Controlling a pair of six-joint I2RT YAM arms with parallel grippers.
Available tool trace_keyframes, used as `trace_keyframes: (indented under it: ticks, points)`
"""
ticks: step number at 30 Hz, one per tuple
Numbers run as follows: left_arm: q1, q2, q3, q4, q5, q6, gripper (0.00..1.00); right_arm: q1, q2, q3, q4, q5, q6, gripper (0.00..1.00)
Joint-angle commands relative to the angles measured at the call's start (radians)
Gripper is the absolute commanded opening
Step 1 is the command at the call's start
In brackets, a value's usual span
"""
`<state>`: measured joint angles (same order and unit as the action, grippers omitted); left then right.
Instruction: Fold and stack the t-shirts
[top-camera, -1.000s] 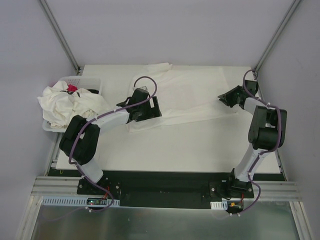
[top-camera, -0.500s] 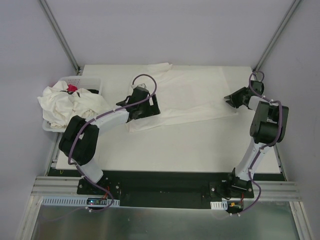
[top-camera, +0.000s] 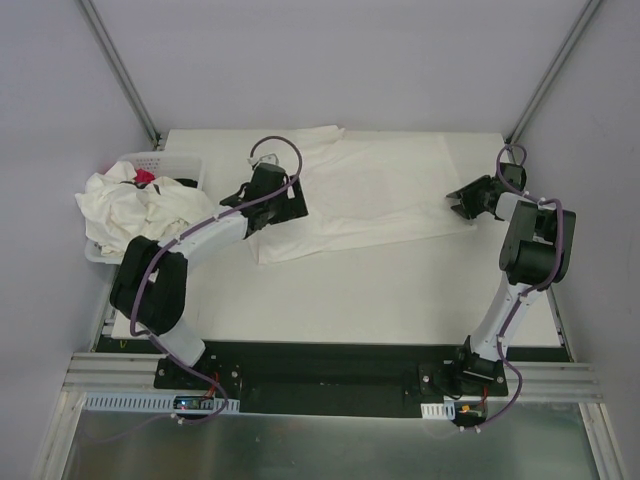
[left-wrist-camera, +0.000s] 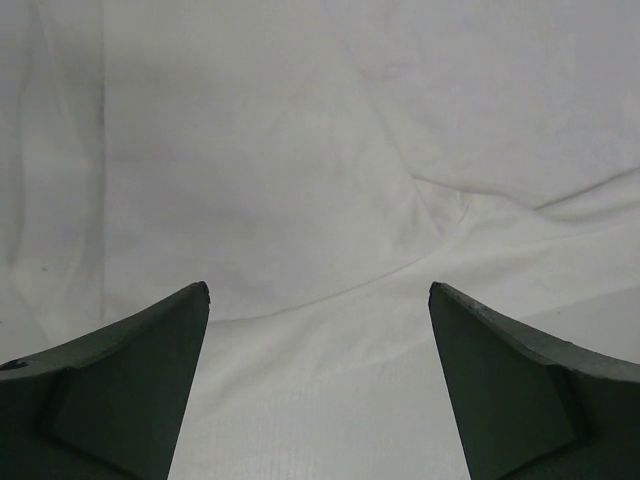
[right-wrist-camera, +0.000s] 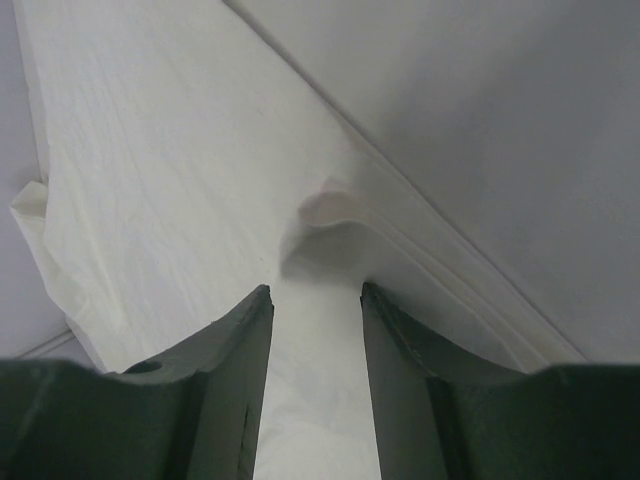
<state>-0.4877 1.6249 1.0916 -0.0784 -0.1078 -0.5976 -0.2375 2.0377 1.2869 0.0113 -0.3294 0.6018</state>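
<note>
One off-white t-shirt (top-camera: 370, 195) lies spread flat across the far middle of the table. My left gripper (top-camera: 278, 205) hovers over its left part with its jaws wide open and empty. In the left wrist view (left-wrist-camera: 318, 300) creased shirt fabric (left-wrist-camera: 300, 180), the shirt's near edge and bare table show below. My right gripper (top-camera: 458, 200) is at the shirt's right edge. In the right wrist view (right-wrist-camera: 315, 290) its jaws are narrowly open and straddle the fabric, with a small raised fold of shirt (right-wrist-camera: 325, 215) just past the fingertips. More crumpled t-shirts (top-camera: 130, 210) are heaped at the left.
A white perforated basket (top-camera: 165, 160) stands at the table's far left under the heap of shirts, with a small red packet (top-camera: 145, 177) showing in it. Grey enclosure walls and slanted metal posts (top-camera: 125, 75) border the table.
My left gripper has moved up and left over the shirt's left part. My right gripper has shifted slightly right toward the table's edge and moved down, and its jaws have opened a little.
</note>
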Motion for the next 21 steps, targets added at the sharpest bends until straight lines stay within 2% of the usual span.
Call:
trace_keyframes:
  ticks: [1,4,10,13,14,17,21]
  points:
    - [0.061,0.016,0.14,0.002,-0.055,0.097,0.89,-0.01,-0.004,0.022,0.001,0.013,0.016,0.42]
    - [0.083,0.098,0.255,-0.018,-0.008,0.16,0.76,-0.01,-0.01,0.005,0.018,0.006,0.023,0.41]
    - [0.107,0.282,0.491,-0.115,0.106,0.236,0.37,-0.01,-0.03,-0.034,0.041,-0.01,0.032,0.4]
    - [0.107,0.343,0.54,-0.13,0.181,0.239,0.39,-0.01,-0.042,-0.057,0.059,-0.016,0.047,0.4]
    - [0.109,0.371,0.554,-0.161,0.187,0.236,0.5,-0.01,-0.045,-0.063,0.067,-0.025,0.053,0.4]
    - [0.109,0.388,0.548,-0.176,0.198,0.229,0.68,-0.006,-0.056,-0.072,0.081,-0.042,0.064,0.4]
    - [0.11,0.398,0.527,-0.176,0.169,0.257,0.74,0.013,-0.085,-0.077,0.078,-0.063,0.053,0.4]
